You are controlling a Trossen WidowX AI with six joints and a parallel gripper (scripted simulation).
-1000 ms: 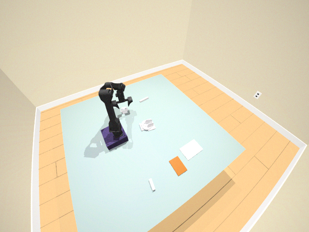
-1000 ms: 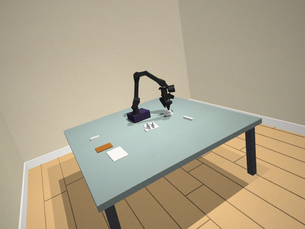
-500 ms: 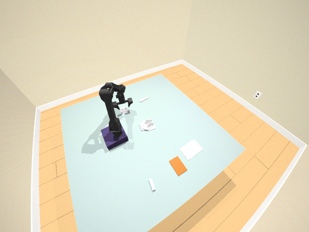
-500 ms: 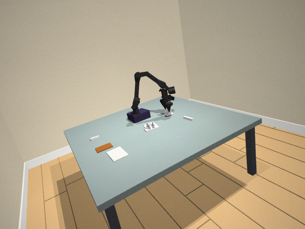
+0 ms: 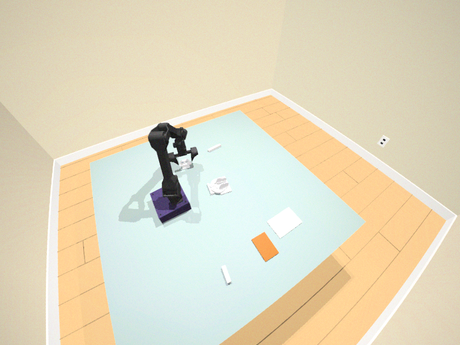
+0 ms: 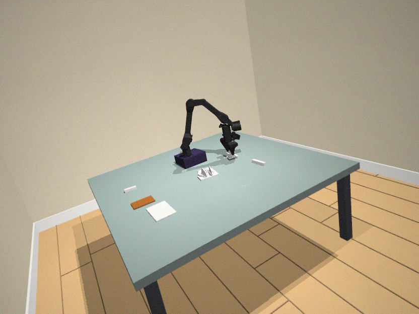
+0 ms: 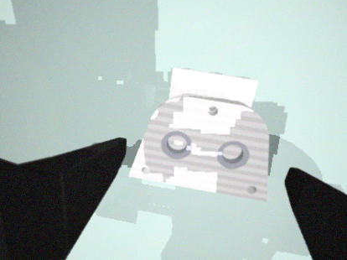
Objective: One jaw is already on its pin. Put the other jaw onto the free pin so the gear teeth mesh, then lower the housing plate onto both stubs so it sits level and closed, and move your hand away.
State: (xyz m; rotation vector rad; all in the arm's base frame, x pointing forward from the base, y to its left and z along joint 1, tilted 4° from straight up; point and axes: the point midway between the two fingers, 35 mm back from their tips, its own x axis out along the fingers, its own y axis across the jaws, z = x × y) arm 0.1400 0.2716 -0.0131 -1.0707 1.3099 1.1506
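The white housing plate (image 5: 184,163) (image 6: 230,156) (image 7: 201,126) has two ringed round holes and small screw holes. A white block (image 7: 214,84) shows beyond its curved edge in the wrist view. My gripper (image 5: 184,160) (image 6: 230,152) (image 7: 204,159) is open and empty, low over the plate, with one finger on either side of it. In the wrist view a gap shows between each fingertip and the plate. The white base with the jaws (image 5: 219,186) (image 6: 207,173) stands nearer the table's middle, with two upright pieces on it. Its pins and the meshing of the teeth are too small to tell.
A white bar (image 5: 214,147) (image 6: 258,162) lies near the gripper. Another white bar (image 5: 226,275) (image 6: 130,189), an orange plate (image 5: 265,246) (image 6: 142,202) and a white square (image 5: 284,222) (image 6: 160,211) lie farther off. The arm's purple base (image 5: 170,205) (image 6: 190,158) stands behind the jaw assembly in the exterior view.
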